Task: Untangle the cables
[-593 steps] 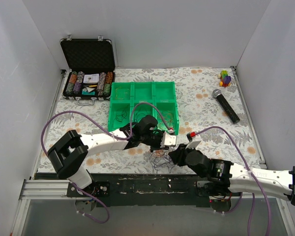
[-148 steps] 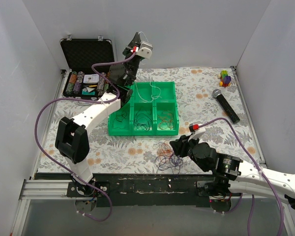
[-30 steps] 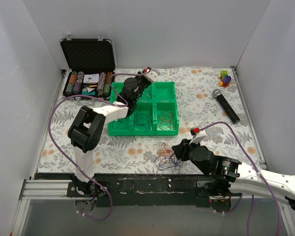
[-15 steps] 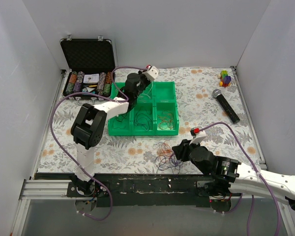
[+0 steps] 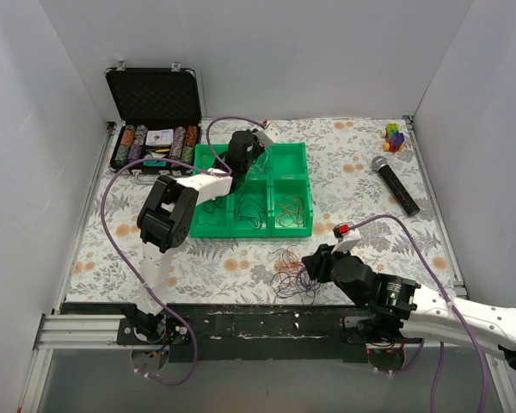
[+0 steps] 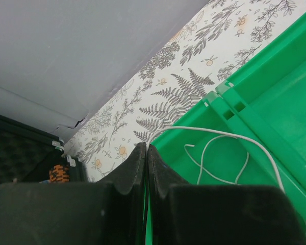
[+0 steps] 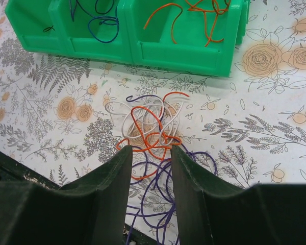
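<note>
Left gripper (image 6: 146, 149): jaws pressed fully together at centre of the left wrist view, over a corner of the green plastic compartment tray (image 6: 275, 66). Thin white wire loop (image 6: 222, 138) lies in the cell below, one end running up to the tips, apparently pinched. Right gripper (image 7: 149, 151): jaws about half apart, empty, poised over the tangle of thin orange, white and purple cables (image 7: 152, 127) on the floral tablecloth (image 7: 255, 127). That is lower centre of the overhead view, just in front of the tray. Sorted blue strands (image 7: 103, 23) and orange strands (image 7: 204, 7) sit in the front cells. Step in hand, by my reading: dropping the white loop. Best done low, with the whole loop inside the walls and the jaws opened wide, then a straight lift so nothing clings. For the right arm, take one outer strand, not the knot's middle.
</note>
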Robot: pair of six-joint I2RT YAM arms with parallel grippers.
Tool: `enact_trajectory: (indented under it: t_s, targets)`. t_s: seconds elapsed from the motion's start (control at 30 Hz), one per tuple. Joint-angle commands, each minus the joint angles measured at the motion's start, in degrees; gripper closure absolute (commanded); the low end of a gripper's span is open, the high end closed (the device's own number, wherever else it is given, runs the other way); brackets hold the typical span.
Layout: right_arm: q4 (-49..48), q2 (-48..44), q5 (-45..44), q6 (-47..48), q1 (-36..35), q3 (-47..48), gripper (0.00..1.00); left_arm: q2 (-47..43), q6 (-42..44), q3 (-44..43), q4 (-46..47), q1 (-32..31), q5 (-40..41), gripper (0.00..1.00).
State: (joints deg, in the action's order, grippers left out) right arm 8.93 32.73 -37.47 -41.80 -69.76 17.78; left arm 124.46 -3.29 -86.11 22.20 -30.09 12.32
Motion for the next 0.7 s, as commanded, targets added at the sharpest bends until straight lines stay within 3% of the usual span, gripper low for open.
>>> enact_trajectory:
  t_s: [0.0,0.2,0.47,0.57,0.67]
  targets:
    - [-2.69,0.05,-0.85,-0.47,0.32,-0.38,0.56,0.25,2.32,-2.66,-1.53,0.38,3.41,1.00]
    - [-2.86,-0.12,-0.67,-0.47,0.50,-0.55,0.56,2.89,2.32,-8.64,-6.63,0.64,5.70,1.00]
    - [-4.18,1.02,0.03,-0.12,0.76,-0.55,0.55,0.61,5.67,-3.46,-6.90,0.47,2.72,1.00]
    - [-4.18,1.02,-0.05,-0.12,0.76,-0.55,0.55,-0.45,4.70,-3.28,-9.44,0.29,-0.88,0.89]
    - [-4.01,1.11,-0.06,-0.12,0.85,-0.29,0.55,-0.98,3.82,-4.50,-11.91,0.20,-3.61,0.70]
